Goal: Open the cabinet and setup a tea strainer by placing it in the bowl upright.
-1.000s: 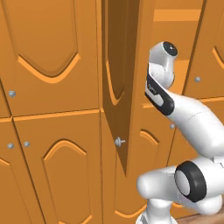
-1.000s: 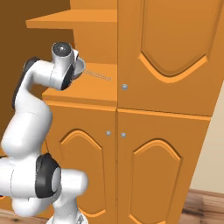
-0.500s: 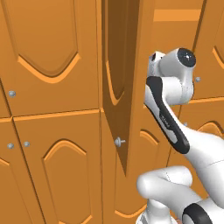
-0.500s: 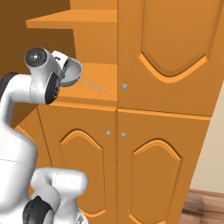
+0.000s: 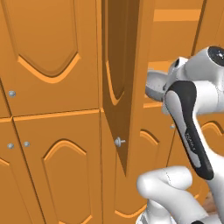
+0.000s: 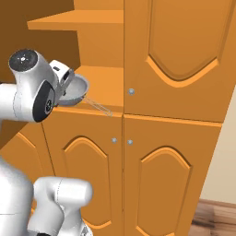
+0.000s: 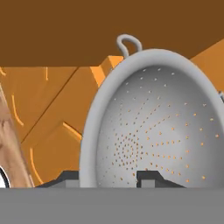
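Filling most of the hand view, the tea strainer shows its pale grey perforated inside, thick rim turned toward the camera and a small loop handle at its top edge. The two dark fingertips rise at the bottom with the rim's lower part between them, and the gripper's fingers stand well apart.

From the right base view the strainer hangs at the end of the white arm, tilted on its side, just in front of the lower shelf of the cabinet (whether it touches the shelf edge I cannot tell). A thin wire-like part sticks out from it down toward the shelf's front edge. A second shelf sits above, inside the same opening.

The left base view has the strainer as a grey curve beside the arm's wrist, near the opened cabinet door, which stands edge-on with its small round silver knob near the lower end. Closed doors with curved raised panels surround the opening on both sides and below. A strip of wooden floor shows at the lower right.
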You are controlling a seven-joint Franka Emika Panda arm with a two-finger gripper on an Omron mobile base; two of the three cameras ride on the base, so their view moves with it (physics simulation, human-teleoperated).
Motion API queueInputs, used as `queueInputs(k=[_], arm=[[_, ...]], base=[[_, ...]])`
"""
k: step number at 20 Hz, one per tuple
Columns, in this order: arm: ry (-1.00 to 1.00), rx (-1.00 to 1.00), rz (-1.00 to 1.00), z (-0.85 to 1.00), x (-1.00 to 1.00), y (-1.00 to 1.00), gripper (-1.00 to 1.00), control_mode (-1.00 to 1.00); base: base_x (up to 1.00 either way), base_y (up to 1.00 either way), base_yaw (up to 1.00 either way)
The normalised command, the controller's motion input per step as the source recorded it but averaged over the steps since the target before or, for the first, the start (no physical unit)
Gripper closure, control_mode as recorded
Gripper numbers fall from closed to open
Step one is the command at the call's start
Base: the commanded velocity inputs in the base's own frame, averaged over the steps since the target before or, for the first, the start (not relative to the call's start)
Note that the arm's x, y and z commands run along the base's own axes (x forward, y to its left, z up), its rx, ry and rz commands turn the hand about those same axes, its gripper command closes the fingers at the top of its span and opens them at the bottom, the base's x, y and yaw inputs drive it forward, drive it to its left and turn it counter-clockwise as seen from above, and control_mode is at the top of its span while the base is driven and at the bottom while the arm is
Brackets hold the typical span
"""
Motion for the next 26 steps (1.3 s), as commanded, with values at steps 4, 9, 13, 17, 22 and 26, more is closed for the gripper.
queueInputs(k=[4,9,13,17,22,26], arm=[[0.34,0.00,-0.01,0.08,-0.95,-0.39,1.00,-1.00],[0.11,-0.01,-0.02,-0.06,-0.99,-0.14,1.00,-1.00],[-0.18,-0.02,0.00,-0.14,-0.88,0.00,1.00,-1.00],[-0.23,-0.11,0.00,-0.19,-0.50,-0.02,1.00,-1.00],[-0.04,-0.17,0.00,-0.01,-0.02,-0.02,1.00,-1.00],[0.03,-0.05,0.00,0.00,0.00,0.00,1.00,-1.00]], base=[[0.00,0.00,0.00],[0.00,0.00,0.00],[0.00,0.00,0.00],[0.00,0.00,0.00],[0.00,0.00,0.00],[0.00,0.00,0.00]])
